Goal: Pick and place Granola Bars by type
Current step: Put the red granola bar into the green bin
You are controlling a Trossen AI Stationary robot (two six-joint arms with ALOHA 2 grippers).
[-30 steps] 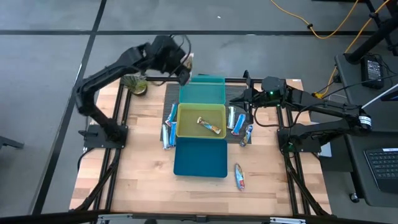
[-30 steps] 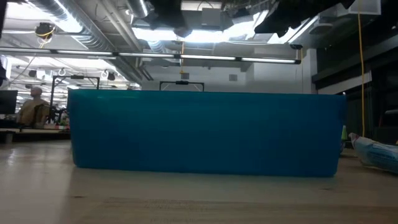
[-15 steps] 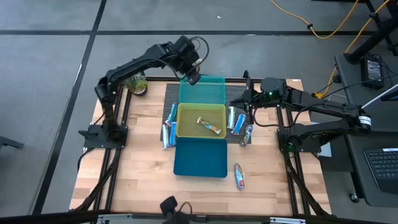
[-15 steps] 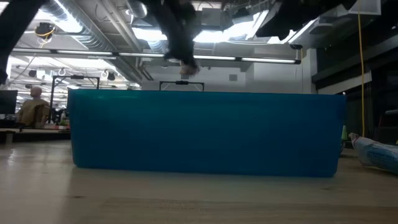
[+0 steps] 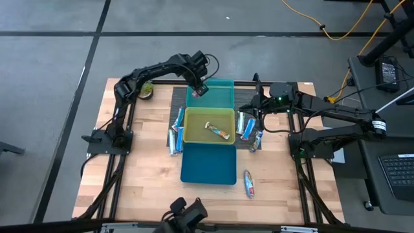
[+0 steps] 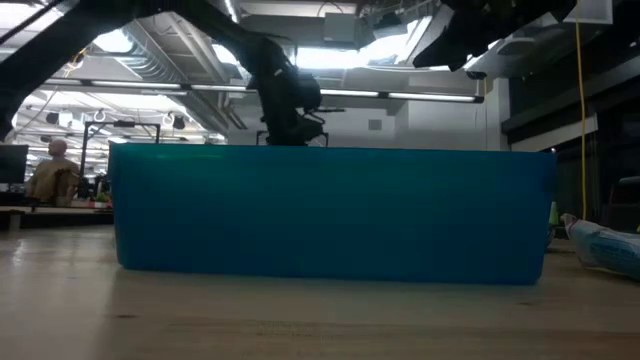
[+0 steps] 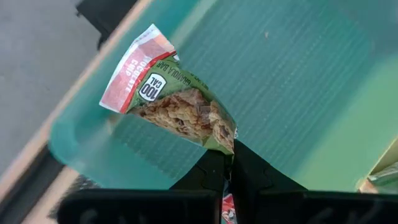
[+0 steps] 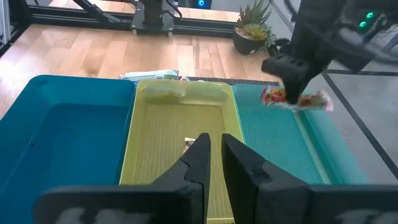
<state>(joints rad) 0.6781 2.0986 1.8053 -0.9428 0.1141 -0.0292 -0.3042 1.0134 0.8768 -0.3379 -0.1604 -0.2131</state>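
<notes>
The left gripper clamps a granola bar above the teal bin, top centre of the overhead frame. The right gripper, its fingers nearly closed on nothing, hovers beside the yellow-green bin, where another bar lies.

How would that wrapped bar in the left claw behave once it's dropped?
The bar probably lands flat in the teal bin without rolling, being flat-sided. It sticks out level from the left gripper, so it seems stiff and light. The glossy wrapper may be slippery.
</notes>
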